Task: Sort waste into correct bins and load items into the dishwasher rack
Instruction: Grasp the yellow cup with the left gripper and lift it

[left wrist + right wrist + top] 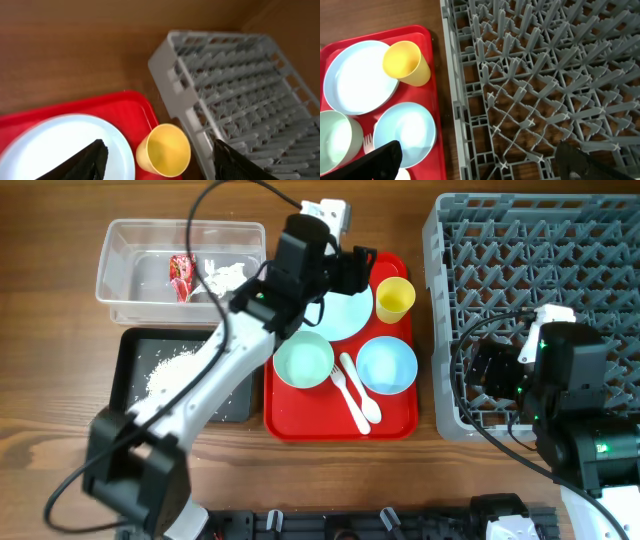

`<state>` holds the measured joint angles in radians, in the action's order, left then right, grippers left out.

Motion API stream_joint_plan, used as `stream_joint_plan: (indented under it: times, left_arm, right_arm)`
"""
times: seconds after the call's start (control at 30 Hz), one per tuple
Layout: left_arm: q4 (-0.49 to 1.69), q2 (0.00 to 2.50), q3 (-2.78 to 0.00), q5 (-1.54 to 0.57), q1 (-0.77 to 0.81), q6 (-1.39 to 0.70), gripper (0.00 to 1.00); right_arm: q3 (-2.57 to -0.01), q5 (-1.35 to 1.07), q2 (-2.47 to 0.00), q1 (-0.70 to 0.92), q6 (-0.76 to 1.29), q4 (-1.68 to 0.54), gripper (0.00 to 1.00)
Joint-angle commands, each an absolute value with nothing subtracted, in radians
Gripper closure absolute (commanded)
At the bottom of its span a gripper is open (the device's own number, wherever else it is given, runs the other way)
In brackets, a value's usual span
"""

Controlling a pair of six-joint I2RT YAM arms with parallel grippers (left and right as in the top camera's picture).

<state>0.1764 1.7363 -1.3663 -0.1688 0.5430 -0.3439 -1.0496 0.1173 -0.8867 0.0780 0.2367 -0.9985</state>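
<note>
Clear plastic tub (130,275) on the far left of the desk (50,300) already has the red wrapper (182,270) and the white napkin (228,277) in it. The black tray (133,402) in front of it has the rice crumbs (165,370), so the waste half looks done to me.

Next over, the left arm (205,385) reaches across to the red serving tray (300,415). All the dishes sit on it: blue plate (345,318), green bowl (303,360), small blue bowl (387,366), white fork and spoon (356,393), and the yellow cup (394,298) at the back right corner.

Left jaws are spread wide with nothing in them, hanging over the plate's back edge. From above, the cup is just to their right. In the left wrist view it sits pretty much between the two fingers (85,160), a bit lower down. It's standing upright, mouth up, so its long axis is vertical and I'd guess the jaws have to straddle its sides.

Grey rack (540,270) is just right of the tray, nothing loaded that I can see. The right arm (575,395) hangs over the rack's left edge, jaws also wide apart and empty, well away from the cup. So the left arm is clearly the nearer one.
</note>
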Motion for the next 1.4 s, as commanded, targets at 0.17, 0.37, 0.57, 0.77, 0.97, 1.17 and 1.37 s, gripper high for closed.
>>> stream_joint_plan:
  times: [0.17, 0.37, 0.57, 0.77, 0.97, 1.17, 1.37]
  left_arm:
    - [0.543, 2.033, -1.839, -0.243, 0.547, -0.348, 0.34]
    - [0.619, 2.128, -1.859, -0.241, 0.574, -0.348, 0.32]
    - [0.626, 2.198, -1.859, -0.189, 0.623, -0.348, 0.48]
    - [0.646, 2.239, -1.856, -0.113, 0.641, -0.348, 0.49]
    - [0.674, 2.274, -1.852, -0.11, 0.64, -0.348, 0.69]
    - [0.682, 2.263, -1.853, -0.112, 0.624, -0.35, 0.96]
    - [0.696, 2.14, -1.853, -0.31, 0.536, -0.406, 0.96]
  right_arm:
    - [-1.07, 0.143, -0.891, 0.081, 0.262, -0.999, 0.0]
    - [-1.07, 0.142, -0.9, 0.081, 0.263, -1.004, 0.0]
    - [-1.07, 0.142, -0.907, 0.081, 0.262, -1.008, 0.0]
    - [-1.07, 0.142, -0.907, 0.081, 0.262, -1.014, 0.0]
    - [-1.07, 0.142, -0.907, 0.081, 0.263, -1.034, 0.0]
    - [-1.07, 0.144, -0.907, 0.081, 0.262, -1.04, 0.0]
    - [-1.069, 0.188, -0.936, 0.081, 0.262, -0.989, 0.0]
